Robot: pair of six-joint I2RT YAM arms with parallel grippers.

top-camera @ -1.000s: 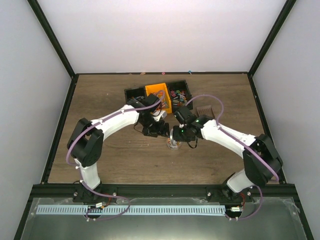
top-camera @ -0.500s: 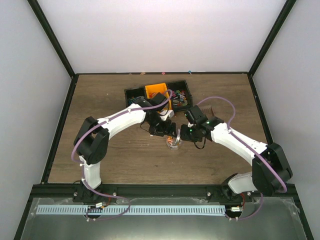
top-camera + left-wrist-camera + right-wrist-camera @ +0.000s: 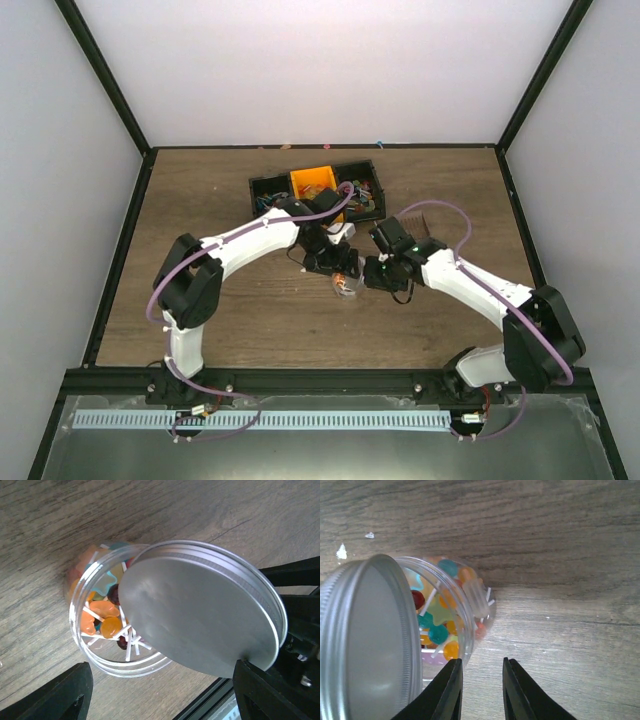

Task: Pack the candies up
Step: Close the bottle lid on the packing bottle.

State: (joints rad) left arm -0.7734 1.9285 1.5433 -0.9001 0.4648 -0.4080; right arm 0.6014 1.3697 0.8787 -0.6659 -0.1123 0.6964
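Note:
A small clear jar (image 3: pixel 345 288) stands on the wooden table, holding candies (image 3: pixel 102 617) in orange, teal, red and yellow, with white sticks among them. A silver lid (image 3: pixel 200 610) sits tilted over part of the jar's mouth, its edge against my left gripper's right finger (image 3: pixel 270 690). My left gripper (image 3: pixel 338 265) is above the jar, jaws wide open (image 3: pixel 161 672). My right gripper (image 3: pixel 372 272) is just right of the jar, jaws slightly apart and empty (image 3: pixel 481 662). Jar (image 3: pixel 465 605), lid (image 3: pixel 370 640) and candies (image 3: pixel 437 625) show in the right wrist view.
A black compartment tray (image 3: pixel 265 187) stands at the back of the table with an orange bin (image 3: pixel 315 182) and loose candies (image 3: pixel 362 190) in it. A brown slotted scoop (image 3: pixel 420 217) lies behind the right arm.
My left gripper has moved right and nearer, over the jar, bringing the lid. My right gripper has drawn back to the right, off the jar. The jar has stayed put.

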